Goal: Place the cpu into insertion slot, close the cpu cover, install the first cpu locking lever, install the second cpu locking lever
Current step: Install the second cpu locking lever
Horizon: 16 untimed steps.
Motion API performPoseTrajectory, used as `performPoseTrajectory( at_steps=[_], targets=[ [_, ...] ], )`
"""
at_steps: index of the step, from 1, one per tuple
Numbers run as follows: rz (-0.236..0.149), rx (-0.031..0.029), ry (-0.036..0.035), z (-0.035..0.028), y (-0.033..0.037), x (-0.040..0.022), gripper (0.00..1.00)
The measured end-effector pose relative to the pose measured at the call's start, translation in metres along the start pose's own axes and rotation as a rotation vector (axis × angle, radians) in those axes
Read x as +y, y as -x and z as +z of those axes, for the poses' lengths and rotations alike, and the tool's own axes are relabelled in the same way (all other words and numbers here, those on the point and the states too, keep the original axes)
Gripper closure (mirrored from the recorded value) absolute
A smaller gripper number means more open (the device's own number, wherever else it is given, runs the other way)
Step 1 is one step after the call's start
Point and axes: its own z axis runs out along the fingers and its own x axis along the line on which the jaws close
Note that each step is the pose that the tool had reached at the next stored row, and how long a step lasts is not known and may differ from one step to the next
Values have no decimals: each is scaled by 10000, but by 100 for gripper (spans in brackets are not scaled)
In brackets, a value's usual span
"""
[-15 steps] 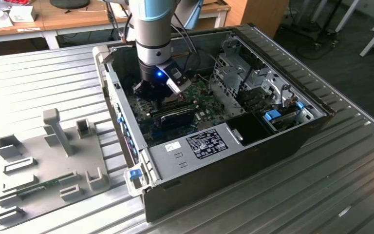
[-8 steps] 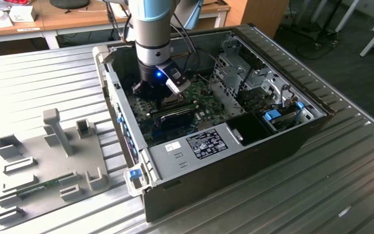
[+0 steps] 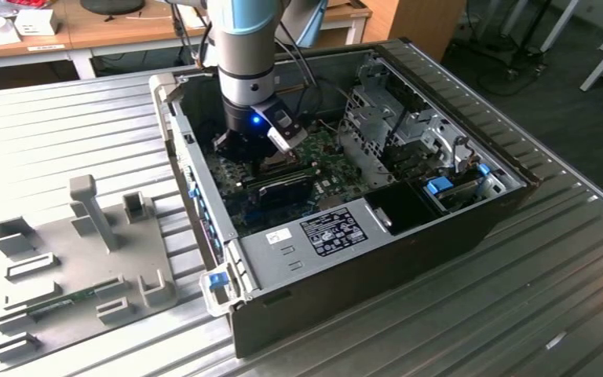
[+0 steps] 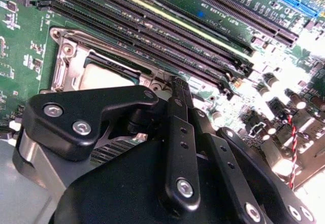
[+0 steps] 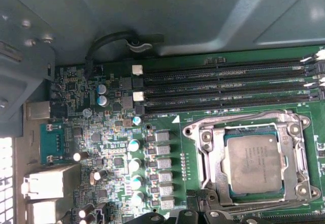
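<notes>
The cpu (image 5: 254, 163) lies flat in the insertion slot (image 5: 300, 189) on the green board, its grey top showing through the window of the cpu cover (image 5: 216, 160). The silver cover lies down over the chip's edges. A thin wire locking lever (image 5: 264, 205) runs along one side of the socket. In the second wrist view my gripper (image 4: 177, 84) hangs just beside the socket's edge, its black fingers (image 4: 175, 127) drawn together with nothing seen between them, and the cpu (image 4: 99, 76) shows behind them. In the exterior view the gripper (image 3: 241, 148) reaches down inside the open computer case.
Long black memory slots (image 5: 228, 89) run beside the socket. Drive cages (image 3: 407, 126) and cables crowd the case on the exterior view's right. The case wall (image 3: 191, 173) stands close to the arm. A grey fixture plate (image 3: 82, 259) lies on the ribbed table at the exterior view's left.
</notes>
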Motion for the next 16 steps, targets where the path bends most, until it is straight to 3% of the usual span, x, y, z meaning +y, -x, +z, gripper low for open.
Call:
performPoseTrajectory(
  at_steps=[7,16],
  targets=[
    [0,-5,5,-12,2,0,89],
    [0,-1,0,-107,8,4,89]
  ],
)
